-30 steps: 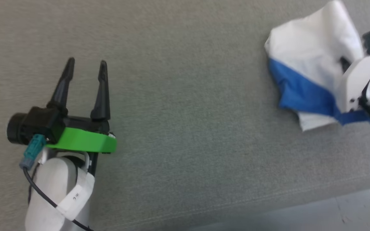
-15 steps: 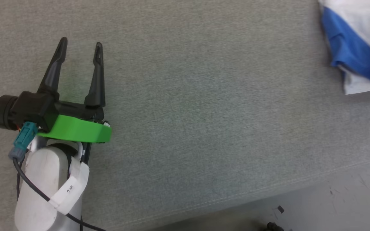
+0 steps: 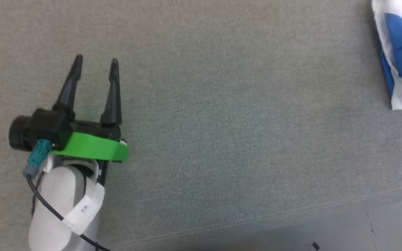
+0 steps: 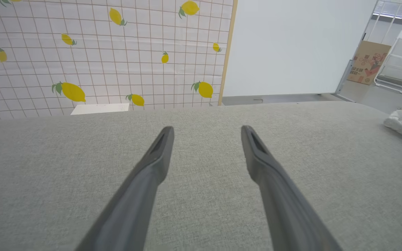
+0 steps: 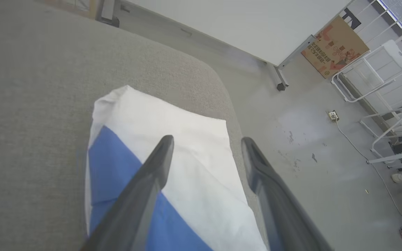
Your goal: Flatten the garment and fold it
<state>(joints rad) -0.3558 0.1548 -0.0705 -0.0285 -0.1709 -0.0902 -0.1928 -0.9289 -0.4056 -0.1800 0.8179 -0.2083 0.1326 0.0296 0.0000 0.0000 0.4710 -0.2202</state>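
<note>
Since a second ago our right claw has moved the garment to the right, so it now sits at the right edge of the head view. It lies folded flat, far from our left claw (image 3: 96, 60), which waits spread wide over bare worktop (image 3: 222, 122). Our right wrist view shows more: the right claw (image 5: 207, 140) is spread too, pinching nothing, over the garment, which sits by the worktop's round corner. We think it has been folded and set aside.
</note>
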